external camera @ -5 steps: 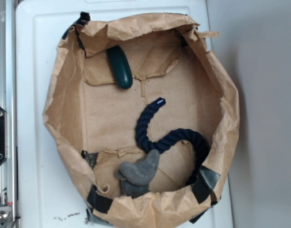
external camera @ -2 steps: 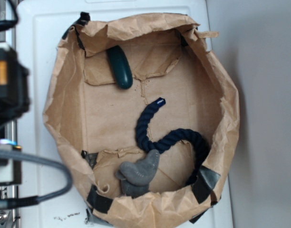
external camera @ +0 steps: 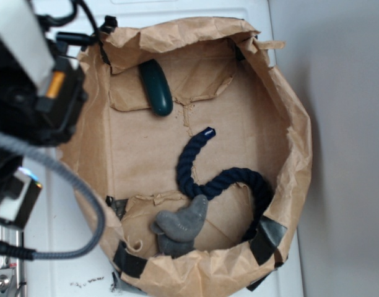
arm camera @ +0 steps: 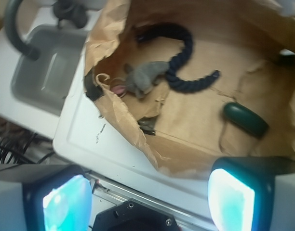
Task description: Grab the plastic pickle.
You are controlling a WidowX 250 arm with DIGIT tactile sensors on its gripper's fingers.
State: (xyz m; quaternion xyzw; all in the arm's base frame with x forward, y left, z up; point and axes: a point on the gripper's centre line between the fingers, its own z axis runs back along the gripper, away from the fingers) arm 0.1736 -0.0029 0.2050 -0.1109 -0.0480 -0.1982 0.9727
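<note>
Crumpled brown paper bin (external camera: 84,142) holds one glossy dark green pickle (external camera: 156,87), one navy twisted rope (external camera: 196,167), one grey lumpy toy (external camera: 180,226); gripper (arm camera: 147,197) spread wide, empty

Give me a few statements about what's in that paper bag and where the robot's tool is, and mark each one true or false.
1. The plastic pickle lies inside the paper bag. True.
2. The tool is clamped on the pickle. False: its fingers are apart with nothing between them, and the pickle lies untouched on the bag floor.
3. The navy rope touches the pickle. False: bare bag floor separates them.
4. The grey soft toy sits at one end of the rope. True.
5. The toy is outside the bag. False: it lies inside, near the bag's wall.
</note>
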